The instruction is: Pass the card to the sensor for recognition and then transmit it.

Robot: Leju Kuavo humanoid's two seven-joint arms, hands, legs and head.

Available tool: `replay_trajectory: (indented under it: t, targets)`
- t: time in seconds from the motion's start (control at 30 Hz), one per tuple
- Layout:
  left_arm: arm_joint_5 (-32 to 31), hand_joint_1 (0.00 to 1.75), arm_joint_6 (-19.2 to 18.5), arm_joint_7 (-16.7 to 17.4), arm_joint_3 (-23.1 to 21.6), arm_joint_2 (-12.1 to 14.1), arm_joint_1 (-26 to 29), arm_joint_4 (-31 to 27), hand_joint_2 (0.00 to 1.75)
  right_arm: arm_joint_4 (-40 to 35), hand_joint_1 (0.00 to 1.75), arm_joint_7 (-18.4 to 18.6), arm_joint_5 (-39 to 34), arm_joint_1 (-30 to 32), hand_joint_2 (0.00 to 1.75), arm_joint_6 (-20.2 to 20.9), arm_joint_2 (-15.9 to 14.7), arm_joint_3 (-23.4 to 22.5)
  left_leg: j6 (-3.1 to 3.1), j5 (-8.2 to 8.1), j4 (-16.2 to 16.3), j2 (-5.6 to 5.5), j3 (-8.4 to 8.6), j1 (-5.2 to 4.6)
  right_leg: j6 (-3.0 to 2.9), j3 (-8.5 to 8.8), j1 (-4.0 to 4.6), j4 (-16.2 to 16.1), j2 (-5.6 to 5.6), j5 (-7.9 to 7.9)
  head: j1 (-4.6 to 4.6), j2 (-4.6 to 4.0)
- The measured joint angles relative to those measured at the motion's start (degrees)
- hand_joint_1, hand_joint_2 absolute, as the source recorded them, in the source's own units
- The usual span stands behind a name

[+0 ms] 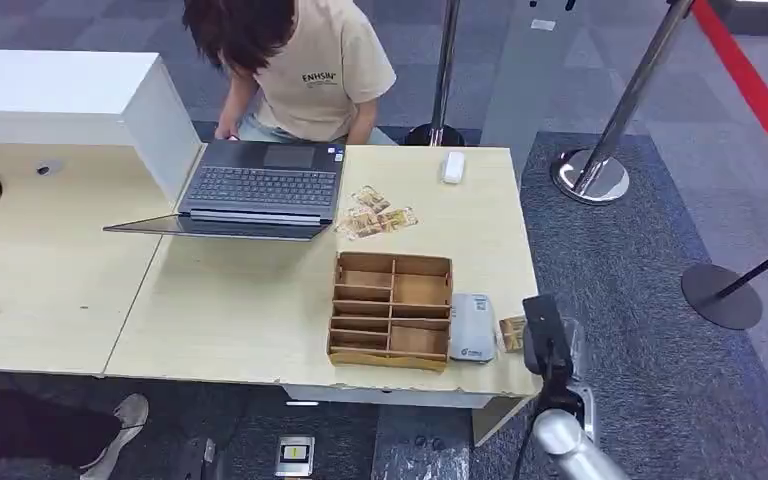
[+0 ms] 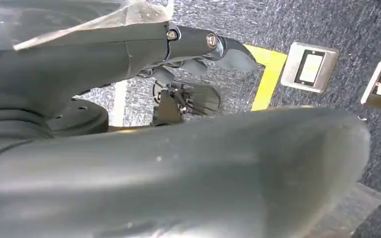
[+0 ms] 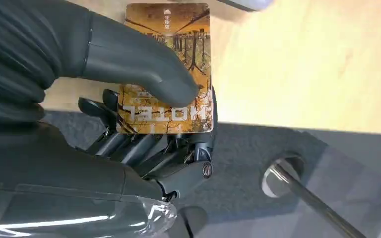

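— What did we see of the room?

— We saw grey carpet floor (image 1: 650, 220) with darker and lighter panels, and a red strip (image 1: 755, 90) running along its far right side. Chrome barrier posts (image 1: 615, 130) stood on round bases there.

— And the furniture?

— We noted a pale wooden tabletop (image 1: 230, 310), made of two slabs joined side by side, with a white raised counter block (image 1: 60, 95) at its far left. Metal floor sockets (image 2: 310, 67) and yellow tape (image 2: 268, 74) marked the carpet below.
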Motion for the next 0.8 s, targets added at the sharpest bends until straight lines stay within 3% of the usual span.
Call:
replay_trajectory:
  t: [0.43,0.6,0.8]
  targets:
    - [0.5,0.0,0.0,-0.3,0.0,0.2,0.1,0.0,0.0,-9.8,1.75,0.9,1.2,1.5,1.75,1.4,-0.7,-1.2,0.0,0.0,0.0,0.0,-0.01,0.0,0.0,-0.01,0.0,0.0,0.0,0.0,0.0,0.0]
    - [0.7,0.0,0.6,-2.3,0.0,0.2,0.5,0.0,0.0,-12.5,1.75,2.2,-0.4,2.2,1.75,4.7,-0.9,-1.2,0.0,0.0,0.0,0.0,-0.01,0.0,0.0,-0.01,0.0,0.0,0.0,0.0,0.0,0.0]
    - [0.6,0.0,0.7,-2.1,0.0,0.2,0.8,0.0,0.0,-12.7,1.75,2.9,-1.2,2.5,1.75,8.1,-0.8,-0.5,0.0,-0.01,0.0,-0.01,-0.04,0.01,0.0,-0.02,0.0,0.0,0.0,-0.01,0.0,0.0]
